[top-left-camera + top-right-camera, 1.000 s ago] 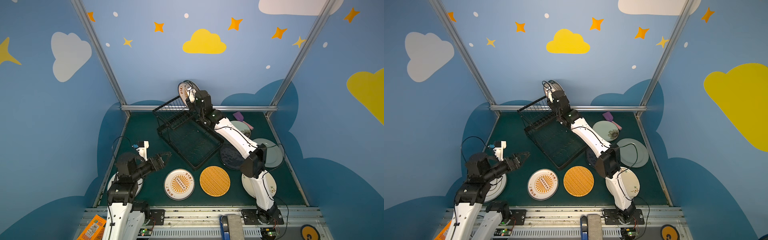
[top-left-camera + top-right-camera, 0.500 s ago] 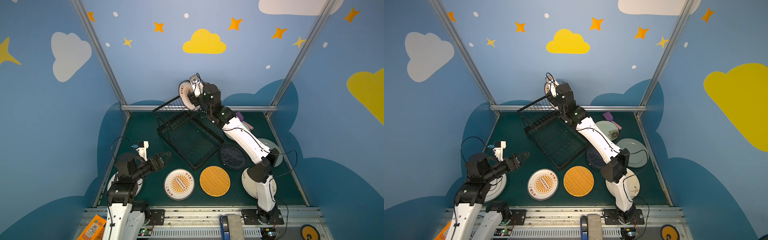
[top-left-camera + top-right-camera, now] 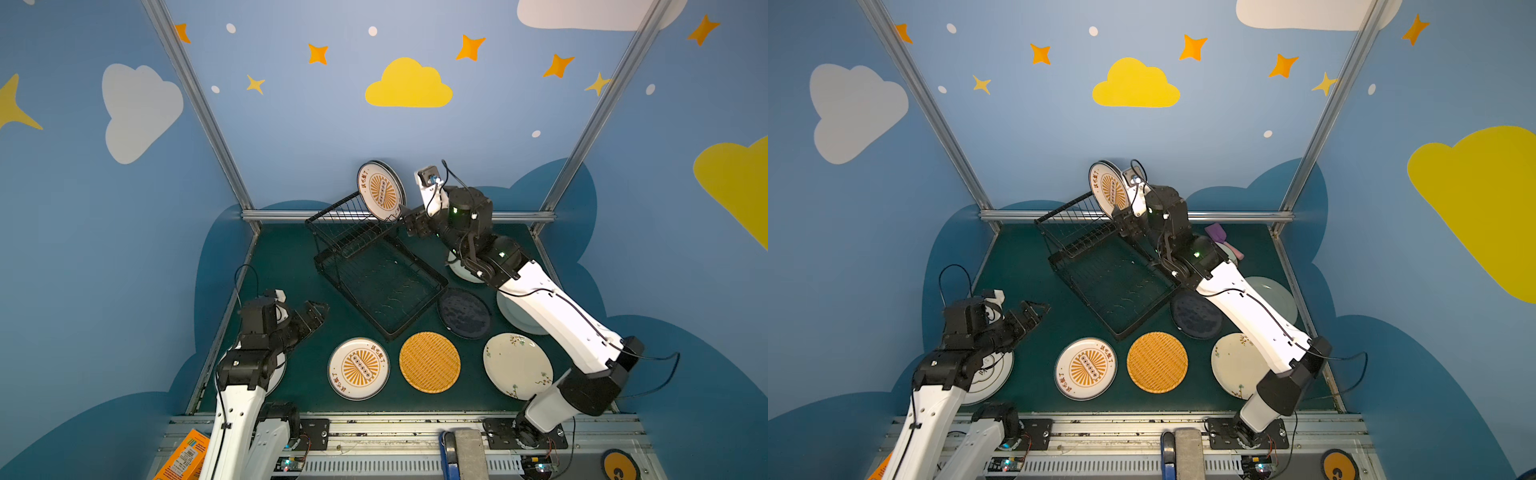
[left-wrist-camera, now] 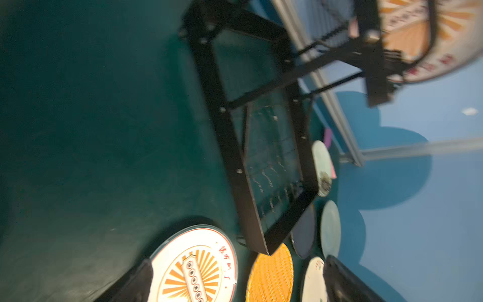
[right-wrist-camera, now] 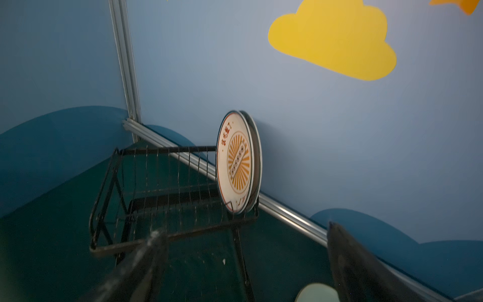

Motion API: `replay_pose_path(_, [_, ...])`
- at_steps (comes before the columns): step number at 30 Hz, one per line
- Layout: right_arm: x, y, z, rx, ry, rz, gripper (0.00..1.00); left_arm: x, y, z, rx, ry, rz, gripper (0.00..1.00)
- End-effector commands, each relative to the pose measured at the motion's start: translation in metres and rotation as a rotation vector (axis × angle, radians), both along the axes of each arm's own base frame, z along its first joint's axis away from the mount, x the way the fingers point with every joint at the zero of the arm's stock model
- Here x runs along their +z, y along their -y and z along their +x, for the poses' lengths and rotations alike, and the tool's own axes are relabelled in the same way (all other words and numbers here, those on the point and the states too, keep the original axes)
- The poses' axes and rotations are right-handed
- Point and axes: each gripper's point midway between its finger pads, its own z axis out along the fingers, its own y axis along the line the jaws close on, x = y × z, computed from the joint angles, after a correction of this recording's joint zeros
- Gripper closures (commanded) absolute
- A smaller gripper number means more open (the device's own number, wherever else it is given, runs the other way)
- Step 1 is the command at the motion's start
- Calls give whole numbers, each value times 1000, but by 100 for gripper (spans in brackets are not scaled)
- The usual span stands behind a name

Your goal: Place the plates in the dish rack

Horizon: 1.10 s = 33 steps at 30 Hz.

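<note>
Right gripper [image 3: 409,224] now clear of racked plate [image 3: 380,191]

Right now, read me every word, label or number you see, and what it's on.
Racked sunburst plate: red Chinese rim characters, too blurred to quote.
Sunburst plate lying flat: same kind, too small.
Leftmost white plate: dark marks, unreadable.
Orange box: barcode and print, unreadable.

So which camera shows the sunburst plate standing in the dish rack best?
The right wrist view: the sunburst plate stands upright in the dish rack, sharp and nearly whole. Both top views show it small and far off. The left wrist view shows it blurred and cropped.
</note>
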Motion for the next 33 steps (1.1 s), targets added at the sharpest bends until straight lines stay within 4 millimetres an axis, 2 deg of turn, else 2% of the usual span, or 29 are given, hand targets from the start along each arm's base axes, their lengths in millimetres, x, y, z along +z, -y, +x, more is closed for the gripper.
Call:
replay_pose_path(1, [-30, 8, -14, 18, -114, 53, 7, -32, -45, -18, 262, -212, 22, 0])
replay_pose_path(7, [-70, 20, -37, 46, -217, 37, 7, -67, -105, -26, 577, -289, -152, 0])
replay_pose_path(12, [-98, 22, -50, 65, -297, 56, 7, -91, -163, -45, 829, -332, -116, 0])
replay_pose_path(16, [-119, 24, -60, 79, -353, 72, 7, -106, -184, -65, 950, -401, -66, 0])
replay_pose_path(21, [-139, 26, -69, 98, -406, 80, 7, -113, -199, -96, 1096, -471, -11, 0])
replay_pose_path(26, [-153, 27, -73, 104, -435, 76, 7, -118, -198, -115, 1165, -545, 3, 0])
replay_pose_path(33, [-165, 23, -73, 125, -476, 105, 7, -136, -181, -110, 1132, -574, -102, 0])
